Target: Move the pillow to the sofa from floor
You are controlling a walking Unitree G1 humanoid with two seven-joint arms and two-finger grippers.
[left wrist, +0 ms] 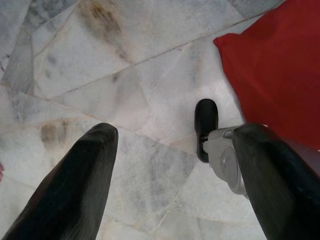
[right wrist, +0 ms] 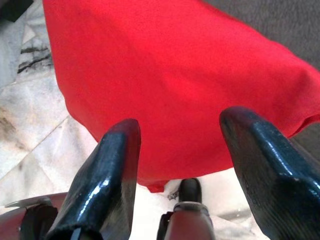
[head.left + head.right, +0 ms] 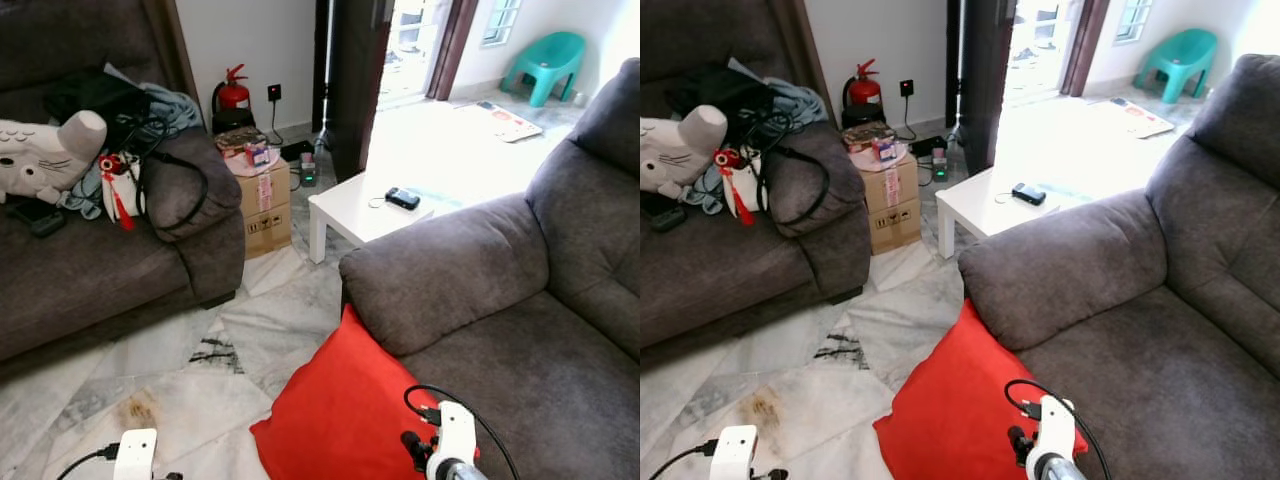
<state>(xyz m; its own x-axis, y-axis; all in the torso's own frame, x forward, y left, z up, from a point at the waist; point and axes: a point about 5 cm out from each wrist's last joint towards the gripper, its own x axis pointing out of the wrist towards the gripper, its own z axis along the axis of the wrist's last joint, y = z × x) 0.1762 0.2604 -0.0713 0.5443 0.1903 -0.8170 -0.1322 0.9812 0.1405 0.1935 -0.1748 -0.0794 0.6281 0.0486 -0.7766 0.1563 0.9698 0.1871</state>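
A red pillow (image 3: 340, 405) leans on the marble floor against the front of the grey sofa (image 3: 500, 300) at my right. In the right wrist view my right gripper (image 2: 180, 150) hangs open just above the red pillow (image 2: 175, 75), its two black fingers (image 2: 107, 175) spread apart with nothing between them. The left gripper (image 1: 175, 175) is open over bare marble, with the pillow's corner (image 1: 280, 65) off to one side. Both wrists (image 3: 452, 440) show at the bottom edge of the eye views.
A second grey sofa (image 3: 100, 260) at the left carries a plush toy (image 3: 45, 155), bags and clothes. A cardboard box (image 3: 265, 205), a fire extinguisher (image 3: 232, 95) and a low white table (image 3: 365, 210) stand beyond. Marble floor (image 3: 160, 380) lies between the sofas.
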